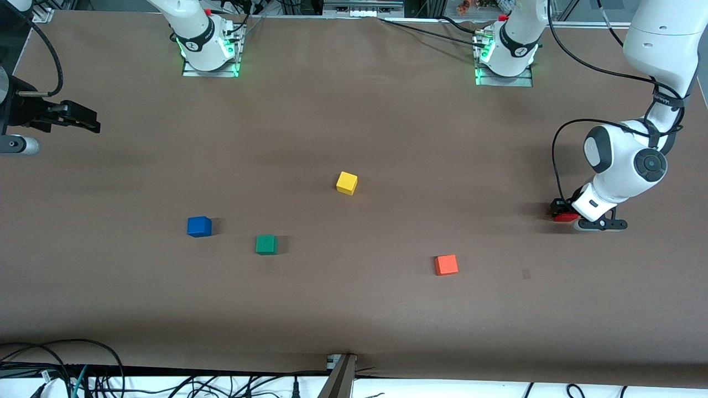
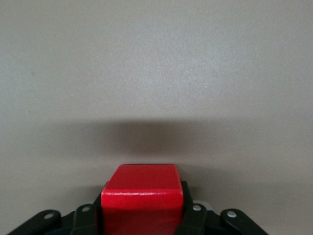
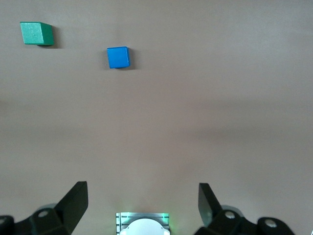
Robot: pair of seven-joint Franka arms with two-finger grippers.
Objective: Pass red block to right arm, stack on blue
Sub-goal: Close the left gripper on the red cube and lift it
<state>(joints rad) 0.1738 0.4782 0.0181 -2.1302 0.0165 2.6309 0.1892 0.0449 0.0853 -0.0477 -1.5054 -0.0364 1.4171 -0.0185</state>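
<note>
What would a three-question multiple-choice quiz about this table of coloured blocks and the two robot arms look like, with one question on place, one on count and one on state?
1. Which cube lies nearest the front camera?
A. yellow
B. orange
C. blue

2. How many cubes lie free on the table?
A. four
B. two
C. six

3. What is the left gripper doing?
A. hanging open
B. closed on the red block
C. holding the green cube

Answers:
1 B: the orange cube lies lowest in the front view.
2 A: blue cube, green cube, yellow cube and orange.
3 B: the left gripper clasps the red block; the right gripper waits open.
</note>
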